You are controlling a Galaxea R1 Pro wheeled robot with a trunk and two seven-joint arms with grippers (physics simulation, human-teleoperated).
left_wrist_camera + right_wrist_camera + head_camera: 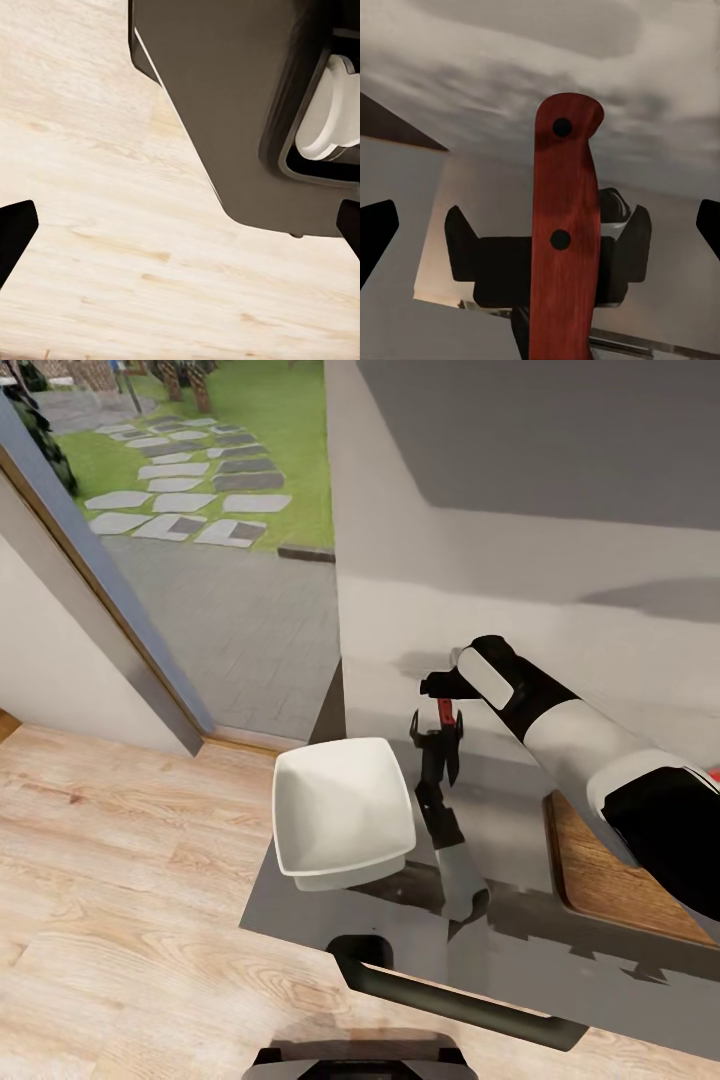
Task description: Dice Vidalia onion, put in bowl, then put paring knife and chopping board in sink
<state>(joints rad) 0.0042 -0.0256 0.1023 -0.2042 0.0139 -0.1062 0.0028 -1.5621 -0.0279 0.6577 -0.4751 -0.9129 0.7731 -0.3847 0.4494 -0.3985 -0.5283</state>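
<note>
The paring knife [443, 711] lies on the glossy grey countertop [500, 950], and its red handle [561, 240] runs between the wide-apart fingers of my right gripper [440, 698]. That gripper is open just above the handle, and its dark reflection shows in the worktop. The blade is visible. The white squarish bowl [340, 815] stands near the countertop's left end, just left of the knife. Part of the brown chopping board [600, 875] shows under my right forearm. My left gripper [180, 232] hangs open over the wooden floor. The sink and the Vidalia onion are out of view.
A white wall [520, 510] rises behind the countertop. Left of it a glazed opening [200, 510] looks onto a garden. Wooden floor [120, 880] lies left of and in front of the counter. My dark base [240, 105] sits close to the counter's front edge.
</note>
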